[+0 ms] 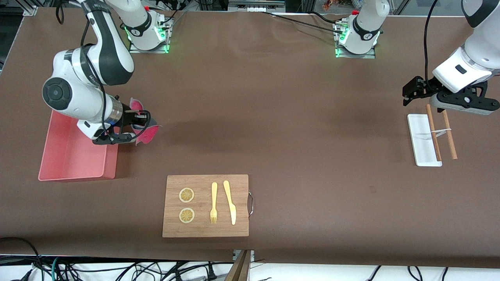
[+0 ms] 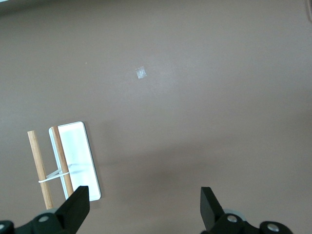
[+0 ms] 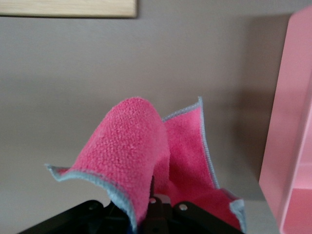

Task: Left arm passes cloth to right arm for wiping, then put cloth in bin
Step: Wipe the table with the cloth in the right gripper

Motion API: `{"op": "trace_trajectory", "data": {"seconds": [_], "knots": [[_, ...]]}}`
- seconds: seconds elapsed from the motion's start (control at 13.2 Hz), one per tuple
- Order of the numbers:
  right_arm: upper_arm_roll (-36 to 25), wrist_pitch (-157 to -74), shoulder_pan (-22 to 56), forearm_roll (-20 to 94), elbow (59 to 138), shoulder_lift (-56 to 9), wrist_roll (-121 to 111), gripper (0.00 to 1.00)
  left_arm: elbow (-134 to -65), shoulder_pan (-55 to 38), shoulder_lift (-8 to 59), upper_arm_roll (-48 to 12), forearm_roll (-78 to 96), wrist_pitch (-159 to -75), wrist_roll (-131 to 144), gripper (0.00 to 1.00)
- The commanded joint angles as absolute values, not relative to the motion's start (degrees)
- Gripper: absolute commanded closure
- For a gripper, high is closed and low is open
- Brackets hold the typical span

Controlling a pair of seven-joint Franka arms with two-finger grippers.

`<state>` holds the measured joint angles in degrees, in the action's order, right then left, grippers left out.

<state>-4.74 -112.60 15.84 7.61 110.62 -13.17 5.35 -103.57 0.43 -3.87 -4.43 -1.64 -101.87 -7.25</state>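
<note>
- My right gripper [image 1: 134,127]: jaws clamped tight on the cloth [image 1: 145,132], up in the air over bare table just beside the bin [image 1: 74,156].
- Cloth [image 3: 161,156] droops from my jaws, pink face out, thin grey-blue edging; one fold arches up, another flap hangs toward the bin.
- Bin: pink tub at the right arm's end of the table; my right arm's wrist hangs over its top corner.
- Right wrist view: bin wall [image 3: 292,122] close by the cloth, strip of the board [image 3: 68,7] at the pic's edge.
- My left gripper [image 1: 418,91]: jaws wide apart, nothing between them, waiting in the air over the table by the tray [image 1: 422,140] at the left arm's end.
- Left wrist view: black fingertips [image 2: 78,207] spread, tray [image 2: 80,156] and two sticks [image 2: 41,170] below.
- Tray: flat, white; two wooden sticks [image 1: 441,132] joined by a white band, one lying across the tray, the other just off it on the table.
- Board [image 1: 206,205] nearer the cam, mid-table, well apart from both grippers; on it two lemon slices [image 1: 186,205], fork [image 1: 213,203], knife [image 1: 230,202].
</note>
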Motion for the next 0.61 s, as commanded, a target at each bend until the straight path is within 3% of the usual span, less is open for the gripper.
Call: {"op": "trace_trajectory", "data": {"seconds": [0.0,0.53], "knots": [[-4.92,-116.96,15.64,6.42,111.18,-18.26,7.73,1.0,-103.01,0.79,-3.69,-4.83,-3.08,-101.6,-7.91,0.0],[-8.61,-124.44,15.64,6.59,111.09,-27.85,8.53,1.0,-102.92,0.88,-3.69,-4.75,-3.08,-100.37,-8.09,0.0]]}}
